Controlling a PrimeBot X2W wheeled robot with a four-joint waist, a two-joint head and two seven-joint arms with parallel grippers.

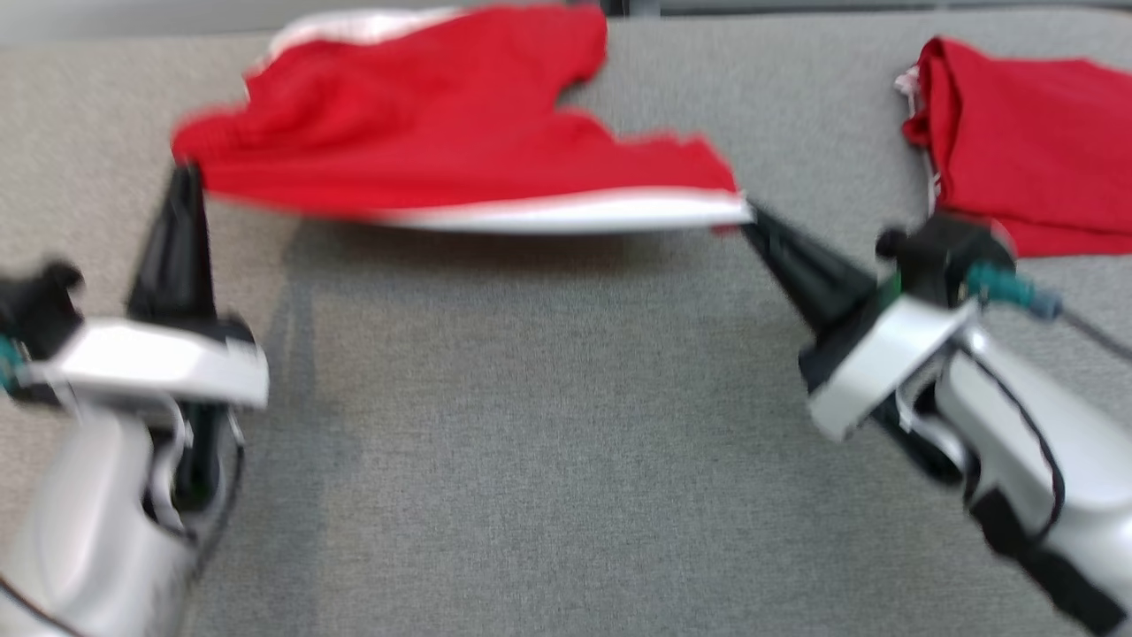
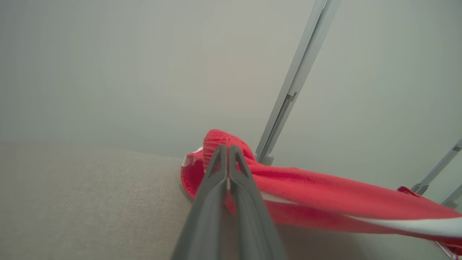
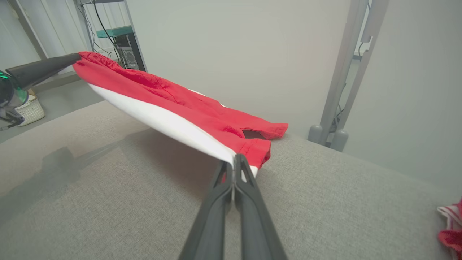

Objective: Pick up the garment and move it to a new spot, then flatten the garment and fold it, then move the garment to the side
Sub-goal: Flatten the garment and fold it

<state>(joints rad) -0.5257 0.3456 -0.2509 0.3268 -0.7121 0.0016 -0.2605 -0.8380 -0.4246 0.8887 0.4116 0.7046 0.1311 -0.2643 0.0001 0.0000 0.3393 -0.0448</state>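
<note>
Left gripper (image 1: 187,175): the two dark fingers are pressed together, pinching one end of the red shorts (image 1: 424,124). In the left wrist view the tips meet on a bunched, ribbed red edge, and the cloth puffs up just behind them. In the head view the fingers point up and away from the robot.

Right gripper (image 1: 750,215): the fingers are likewise closed tight, nipping the opposite end of the shorts at the white stripe (image 1: 575,211). In the right wrist view the tips sit where white meets red, just beside a hemmed leg opening. In the head view the fingers angle up and to the left.

Shorts: stretched between the two grips. The near edge is lifted off the table (image 1: 566,442), and the white stripe runs along that taut edge from one gripper to the other. The far part sags. In the right wrist view a leg hem rests on the tabletop near the back edge. A shadow (image 1: 531,257) lies on the table under the raised edge.

Table: grey woven fabric cover.

Folded red garment (image 1: 1026,141): lies at the far right of the table, well apart from the held shorts, with white trim at its left side.

Beyond the table: a plain pale wall and a grey metal post (image 3: 346,72) standing behind the back edge. A woven basket (image 3: 30,110) sits on the floor near a shelf (image 3: 115,32) with cables.

Note: the head view is blurred, so the grip detail comes from the wrist views.
</note>
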